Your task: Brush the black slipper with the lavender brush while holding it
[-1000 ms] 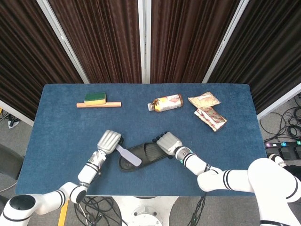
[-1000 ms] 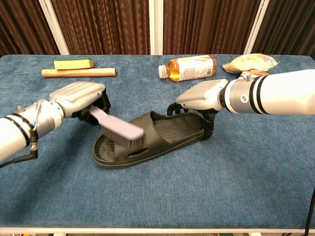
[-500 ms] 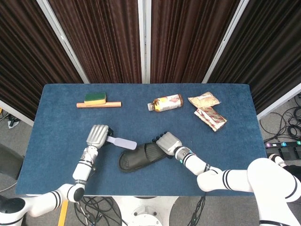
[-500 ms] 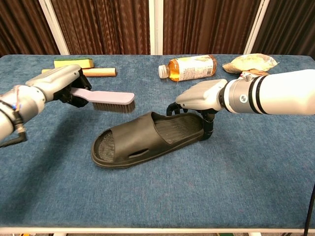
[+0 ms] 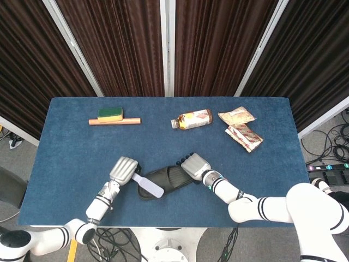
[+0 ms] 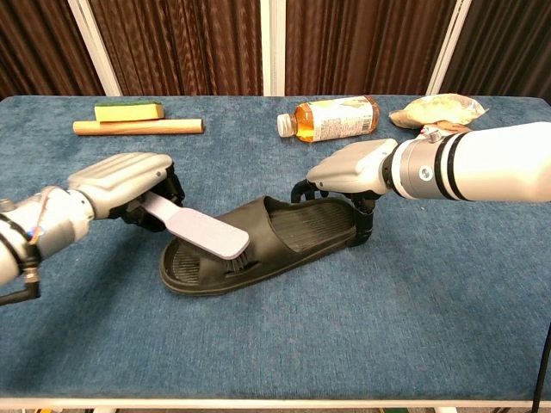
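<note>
black slipper [image 6: 258,241] lies near-centre on the blue table [image 6: 387,327], long axis near-left to far-right, toe near-left | left hand [image 6: 125,185] grips lavender brush [image 6: 200,232], bristles down on the toe end | right hand [image 6: 353,172] clasps the heel; dark curtains [image 5: 120,43] behind

We see the whole table [image 5: 71,136] from high overhead in the head view; our chest view sits low and close at its near edge. Both share the slipper [image 6: 258,241].
</note>
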You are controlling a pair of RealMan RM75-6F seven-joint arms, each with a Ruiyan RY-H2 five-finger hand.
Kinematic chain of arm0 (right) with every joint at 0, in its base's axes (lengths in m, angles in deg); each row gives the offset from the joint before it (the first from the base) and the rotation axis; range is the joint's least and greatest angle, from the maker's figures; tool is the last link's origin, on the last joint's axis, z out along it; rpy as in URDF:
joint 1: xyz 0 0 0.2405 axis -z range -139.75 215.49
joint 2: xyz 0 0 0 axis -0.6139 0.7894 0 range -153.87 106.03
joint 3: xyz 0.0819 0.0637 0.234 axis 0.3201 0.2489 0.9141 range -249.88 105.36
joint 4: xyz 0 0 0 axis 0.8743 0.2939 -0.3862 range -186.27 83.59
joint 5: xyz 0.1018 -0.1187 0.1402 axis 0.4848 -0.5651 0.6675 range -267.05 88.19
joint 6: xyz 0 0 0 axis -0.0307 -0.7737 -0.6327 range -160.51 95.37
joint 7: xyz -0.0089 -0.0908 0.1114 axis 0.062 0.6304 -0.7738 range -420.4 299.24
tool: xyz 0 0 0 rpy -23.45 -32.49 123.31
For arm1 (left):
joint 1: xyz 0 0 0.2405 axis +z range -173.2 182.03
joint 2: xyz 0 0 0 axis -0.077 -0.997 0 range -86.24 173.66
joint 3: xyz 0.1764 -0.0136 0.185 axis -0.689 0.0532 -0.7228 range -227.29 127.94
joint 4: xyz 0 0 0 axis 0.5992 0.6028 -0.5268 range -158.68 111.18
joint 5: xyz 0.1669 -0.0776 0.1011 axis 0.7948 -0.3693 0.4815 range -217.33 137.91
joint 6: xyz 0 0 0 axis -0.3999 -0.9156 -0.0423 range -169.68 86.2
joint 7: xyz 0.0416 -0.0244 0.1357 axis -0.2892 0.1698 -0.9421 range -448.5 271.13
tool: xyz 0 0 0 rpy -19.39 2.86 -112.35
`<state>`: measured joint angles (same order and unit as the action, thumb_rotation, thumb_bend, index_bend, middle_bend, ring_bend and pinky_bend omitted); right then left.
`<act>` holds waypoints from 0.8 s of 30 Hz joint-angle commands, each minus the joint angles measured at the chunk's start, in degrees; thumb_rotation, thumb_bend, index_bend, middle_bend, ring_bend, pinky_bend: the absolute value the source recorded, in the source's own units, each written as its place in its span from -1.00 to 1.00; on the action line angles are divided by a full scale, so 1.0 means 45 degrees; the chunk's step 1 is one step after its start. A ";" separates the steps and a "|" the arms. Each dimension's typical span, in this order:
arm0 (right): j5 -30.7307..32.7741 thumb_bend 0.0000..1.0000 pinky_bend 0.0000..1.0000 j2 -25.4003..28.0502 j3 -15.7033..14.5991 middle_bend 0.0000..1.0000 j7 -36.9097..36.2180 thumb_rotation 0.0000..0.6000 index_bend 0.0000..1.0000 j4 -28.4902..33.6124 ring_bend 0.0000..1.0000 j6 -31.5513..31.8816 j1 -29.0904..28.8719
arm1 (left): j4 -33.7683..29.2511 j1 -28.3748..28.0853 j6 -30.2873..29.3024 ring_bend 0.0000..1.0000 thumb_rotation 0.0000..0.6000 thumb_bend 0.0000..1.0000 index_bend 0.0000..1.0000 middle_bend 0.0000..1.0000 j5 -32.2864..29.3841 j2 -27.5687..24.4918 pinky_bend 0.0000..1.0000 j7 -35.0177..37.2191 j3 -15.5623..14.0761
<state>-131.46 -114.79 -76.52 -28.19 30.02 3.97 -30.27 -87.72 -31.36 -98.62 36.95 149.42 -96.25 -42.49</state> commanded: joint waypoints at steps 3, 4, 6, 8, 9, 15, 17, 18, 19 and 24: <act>0.0110 -0.37 -0.54 -0.0073 -0.0042 -0.23 0.0107 1.00 -0.20 0.0036 -0.59 0.0023 -0.0067 | 0.1149 -0.0522 0.0440 1.00 1.00 0.37 1.00 1.00 -0.1026 0.0844 1.00 -0.0758 0.0890; 0.0127 -0.37 -0.54 -0.0079 -0.0045 -0.23 0.0116 1.00 -0.20 0.0051 -0.59 0.0032 -0.0074 | 0.1314 -0.0590 0.0494 1.00 1.00 0.37 1.00 1.00 -0.1192 0.0909 1.00 -0.0817 0.1042; 0.0136 -0.37 -0.54 -0.0080 -0.0044 -0.23 0.0131 1.00 -0.20 0.0083 -0.59 0.0074 -0.0081 | 0.1641 -0.0702 0.0472 1.00 1.00 0.37 1.00 1.00 -0.1448 0.1024 1.00 -0.0903 0.1335; 0.0153 -0.37 -0.54 -0.0069 -0.0044 -0.23 0.0151 1.00 -0.20 0.0109 -0.59 0.0125 -0.0087 | 0.1814 -0.0768 0.0548 1.00 1.00 0.38 1.00 1.00 -0.1739 0.1024 1.00 -0.0789 0.1613; 0.0165 -0.37 -0.54 -0.0061 -0.0040 -0.23 0.0156 1.00 -0.20 0.0121 -0.59 0.0145 -0.0090 | 0.1824 -0.0777 0.0559 1.00 1.00 0.38 1.00 1.00 -0.1830 0.0970 1.00 -0.0725 0.1708; 0.0319 -0.54 -0.55 0.0213 0.0078 -0.34 -0.0105 1.00 -0.42 0.0438 -0.65 0.0227 0.0014 | 0.0788 -0.0226 -0.0233 1.00 1.00 0.37 1.00 1.00 -0.1608 0.0022 1.00 0.0154 0.1732; 0.0492 -0.86 -0.64 0.0431 0.0132 -0.55 -0.0209 1.00 -0.80 0.0662 -0.82 0.0197 0.0003 | 0.0297 0.0106 -0.0560 0.99 1.00 0.37 1.00 1.00 -0.1308 -0.0452 1.00 0.0525 0.1468; 0.0515 -0.94 -0.68 0.0552 0.0153 -0.64 -0.0245 1.00 -0.90 0.0787 -0.88 0.0237 0.0008 | 0.0090 0.0263 -0.0703 0.97 1.00 0.37 1.00 1.00 -0.1164 -0.0694 1.00 0.0688 0.1330; 0.0505 -1.00 -0.74 0.0646 0.0177 -0.74 -0.0283 1.00 -0.99 0.0892 -0.95 0.0295 0.0027 | 0.0003 0.0371 -0.0806 0.93 1.00 0.36 1.00 1.00 -0.1077 -0.0839 1.00 0.0749 0.1227; 0.0398 -1.00 -0.90 0.1539 0.0420 -0.99 -0.0622 1.00 -1.00 0.1791 -1.00 0.0863 0.0253 | 0.0137 0.0587 -0.0588 0.66 0.81 0.34 0.81 0.90 -0.1182 -0.1226 1.00 0.0580 0.0892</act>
<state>-129.40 -109.21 -75.07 -30.41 36.80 6.93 -29.56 -87.42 -28.84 -102.14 31.93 144.33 -93.34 -38.10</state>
